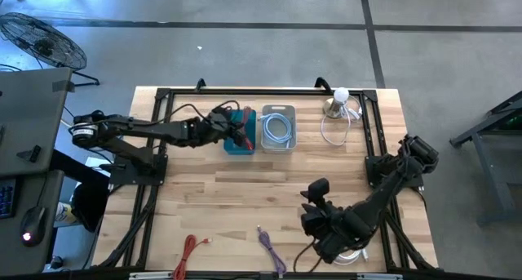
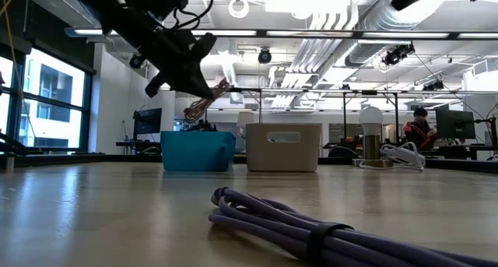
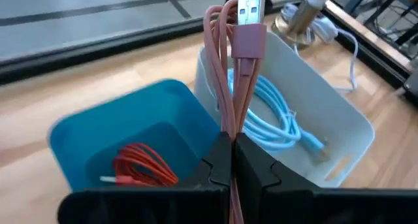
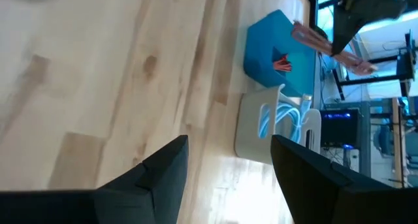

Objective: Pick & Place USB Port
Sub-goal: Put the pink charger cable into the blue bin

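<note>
My left gripper (image 1: 231,126) is shut on a coiled pink USB cable (image 3: 230,67) and hovers over the blue bin (image 1: 239,133); the low view shows the gripper (image 2: 189,79) and cable (image 2: 207,100) above that bin (image 2: 198,150). The blue bin (image 3: 130,139) holds a red cable (image 3: 138,166). The white bin (image 1: 277,130) beside it holds a light-blue cable (image 3: 277,123). My right gripper (image 1: 315,211) is open and empty over the table's near right part, its fingers (image 4: 153,178) wide apart. My left gripper pinches the pink cable's bundled strands (image 3: 228,123) between its two fingers, several strands together. The strands run along the fingers and stick out past the fingertips, ending in the USB plug (image 3: 251,15). The cable is lifted clear, above the blue bin.
A purple cable (image 1: 270,249) and a red cable (image 1: 189,251) lie near the table's near edge. A white cable (image 1: 352,255) lies under my right arm. A lamp (image 1: 339,100) with a white cord stands at the far right. Bare wood lies mid-table.
</note>
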Controlling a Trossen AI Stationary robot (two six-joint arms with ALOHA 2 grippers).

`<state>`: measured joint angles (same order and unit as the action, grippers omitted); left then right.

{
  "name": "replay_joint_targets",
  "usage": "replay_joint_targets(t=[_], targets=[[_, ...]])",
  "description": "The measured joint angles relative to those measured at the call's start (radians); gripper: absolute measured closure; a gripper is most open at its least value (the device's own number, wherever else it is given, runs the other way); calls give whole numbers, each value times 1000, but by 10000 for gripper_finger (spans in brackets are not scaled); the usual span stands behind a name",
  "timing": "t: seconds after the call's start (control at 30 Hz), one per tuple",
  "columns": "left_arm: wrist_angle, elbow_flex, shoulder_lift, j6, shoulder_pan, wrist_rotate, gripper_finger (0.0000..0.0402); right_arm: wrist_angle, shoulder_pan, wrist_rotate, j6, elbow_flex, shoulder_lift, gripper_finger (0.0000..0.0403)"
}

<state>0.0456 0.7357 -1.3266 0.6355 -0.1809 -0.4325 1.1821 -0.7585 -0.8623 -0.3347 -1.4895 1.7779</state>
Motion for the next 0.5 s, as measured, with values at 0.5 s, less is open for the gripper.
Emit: replay_joint_targets(t=[0.5], targets=[[14,0,-104,78,24,-107,382,40,-129,4,-77,0,0,192]])
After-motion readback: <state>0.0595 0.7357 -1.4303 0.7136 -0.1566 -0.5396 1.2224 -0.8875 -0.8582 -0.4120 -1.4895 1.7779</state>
